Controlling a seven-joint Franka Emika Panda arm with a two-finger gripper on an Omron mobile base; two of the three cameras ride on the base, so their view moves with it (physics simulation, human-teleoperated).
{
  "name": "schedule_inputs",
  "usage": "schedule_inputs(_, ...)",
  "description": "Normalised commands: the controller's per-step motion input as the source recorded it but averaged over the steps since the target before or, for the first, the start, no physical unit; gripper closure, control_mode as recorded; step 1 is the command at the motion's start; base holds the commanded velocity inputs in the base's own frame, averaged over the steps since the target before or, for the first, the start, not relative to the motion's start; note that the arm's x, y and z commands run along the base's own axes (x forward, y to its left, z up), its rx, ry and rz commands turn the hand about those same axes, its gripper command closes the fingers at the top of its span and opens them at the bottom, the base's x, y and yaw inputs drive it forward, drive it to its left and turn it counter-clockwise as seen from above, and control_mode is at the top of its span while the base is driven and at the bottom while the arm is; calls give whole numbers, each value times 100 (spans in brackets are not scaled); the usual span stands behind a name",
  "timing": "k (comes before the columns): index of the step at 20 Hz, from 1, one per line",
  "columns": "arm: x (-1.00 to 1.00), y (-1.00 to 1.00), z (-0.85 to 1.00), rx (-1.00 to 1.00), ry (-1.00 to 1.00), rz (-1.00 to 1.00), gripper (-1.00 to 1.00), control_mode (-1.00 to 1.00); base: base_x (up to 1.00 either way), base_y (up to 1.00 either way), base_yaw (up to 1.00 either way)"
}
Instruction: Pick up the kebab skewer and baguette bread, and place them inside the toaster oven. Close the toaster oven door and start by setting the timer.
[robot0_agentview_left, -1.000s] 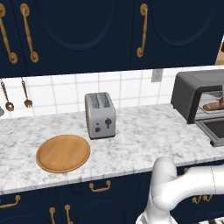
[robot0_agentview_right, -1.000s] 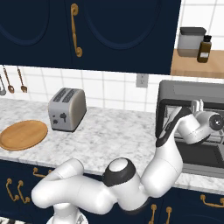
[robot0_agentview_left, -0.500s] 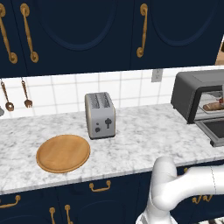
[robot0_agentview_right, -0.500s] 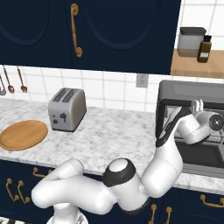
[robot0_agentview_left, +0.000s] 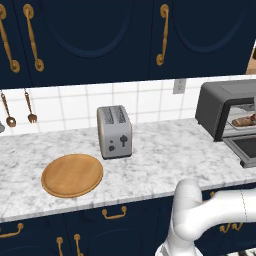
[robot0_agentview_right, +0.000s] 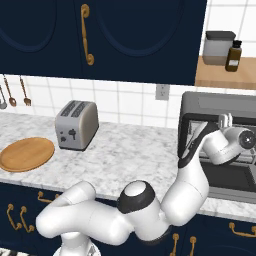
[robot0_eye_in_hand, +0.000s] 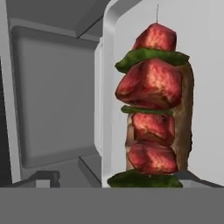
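Hand view: one kebab skewer (robot0_eye_in_hand: 151, 109), one baguette bread (robot0_eye_in_hand: 186, 118) behind, tool (robot0_eye_in_hand: 113, 177) fingers apart.

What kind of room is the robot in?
It looks like a kitchen. A marble counter runs under dark blue cupboards, a silver toaster stands on it, and a toaster oven sits at the end with food inside. Spoons hang on the tiled wall too.
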Motion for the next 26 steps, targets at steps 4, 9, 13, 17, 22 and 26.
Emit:
schedule_inputs(4,-7,-21,16,0,0,0,-100,-100,0,0,0)
schedule_inputs(9,-3,-21,14,0,5,1,-100,-100,0,0,0)
schedule_inputs(13,0,0,6,-1,9,3,-100,-100,0,0,0)
schedule_inputs(17,0,3,33,0,0,2,-100,-100,0,0,0)
schedule_inputs(22,-36,7,17,-4,3,0,-100,-100,0,0,0)
schedule_inputs(26,-26,11,16,-6,12,0,-100,-100,0,0,0)
